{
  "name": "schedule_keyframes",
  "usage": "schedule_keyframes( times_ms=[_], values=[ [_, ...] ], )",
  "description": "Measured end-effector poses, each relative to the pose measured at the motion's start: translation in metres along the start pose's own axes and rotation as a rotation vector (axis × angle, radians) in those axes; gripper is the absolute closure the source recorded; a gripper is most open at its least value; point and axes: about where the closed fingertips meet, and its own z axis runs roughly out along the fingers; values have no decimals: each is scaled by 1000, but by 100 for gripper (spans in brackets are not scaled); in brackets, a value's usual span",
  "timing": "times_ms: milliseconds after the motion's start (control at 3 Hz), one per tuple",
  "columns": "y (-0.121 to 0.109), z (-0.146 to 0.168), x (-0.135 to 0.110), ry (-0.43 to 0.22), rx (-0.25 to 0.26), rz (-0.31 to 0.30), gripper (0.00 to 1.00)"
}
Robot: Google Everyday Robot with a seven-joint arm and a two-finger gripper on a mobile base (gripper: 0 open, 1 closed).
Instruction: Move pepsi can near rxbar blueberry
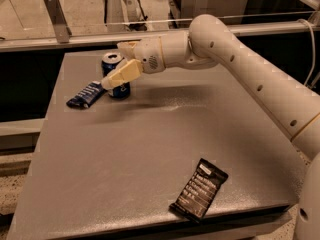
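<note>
While the gripper (115, 64) straddles the pepsi can (120, 91) — open, not clamped — a sideways retreat could topple it onto the rxbar blueberry (86, 94).

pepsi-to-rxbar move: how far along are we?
Looks done: the pepsi can stands upright on the table, close beside the rxbar blueberry. In hand: the pincer is at the can. Left: probably only backing the pincer away.
</note>
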Motion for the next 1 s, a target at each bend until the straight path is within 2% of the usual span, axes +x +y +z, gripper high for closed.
schedule_keyframes(
  times_ms=[333,667,1000],
  values=[
    [6,-10,-8,-7,15,-12,0],
    [5,-31,-18,-18,54,-24,0],
    [-10,-73,-36,-69,136,-42,0]
  ],
)
